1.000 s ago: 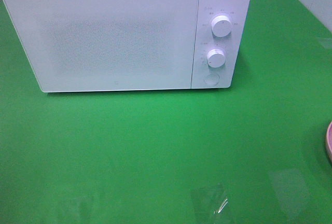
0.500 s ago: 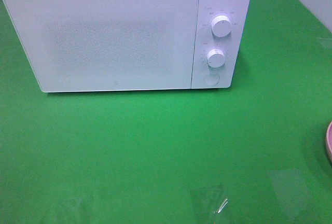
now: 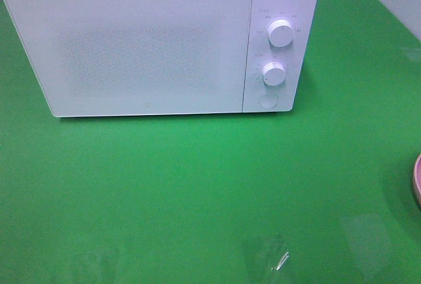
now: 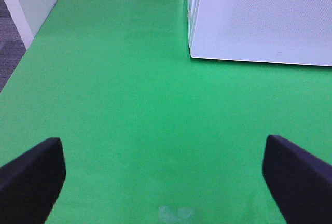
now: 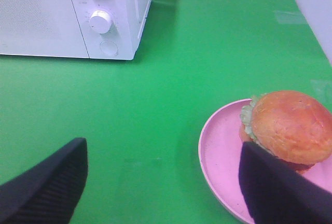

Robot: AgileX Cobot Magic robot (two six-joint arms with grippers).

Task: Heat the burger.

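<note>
A white box-shaped microwave oven (image 3: 161, 44) was seen standing at the back of the green cloth-covered table (image 3: 197, 192), its door shut and its two round white dials (image 3: 281, 33) and round button (image 3: 267, 100) facing the arms. The door would have to be opened before anything could be heated, so the task was judged to be at its very start.

The round burger with glossy golden-brown buns and a ruffled green lettuce layer (image 5: 288, 125) was found lying on a shallow pink round plate (image 5: 220, 156), set well apart from the oven toward the table's right side; only a sliver of the plate's rim (image 3: 417, 182) was caught at the edge of the high view. The burger was probably staged there so that it could be reached by the right arm while the oven's front was left unobstructed.

The left gripper (image 4: 166, 177) was held released, its dark fingers spread wide over bare cloth near the oven's left front corner, nothing between them. The right gripper (image 5: 166, 182) was likewise held spread and empty, one finger (image 5: 275, 187) overlapping the plate and burger in the wrist view; whether anything was touched could not be told. Neither arm was visible in the high view.
</note>
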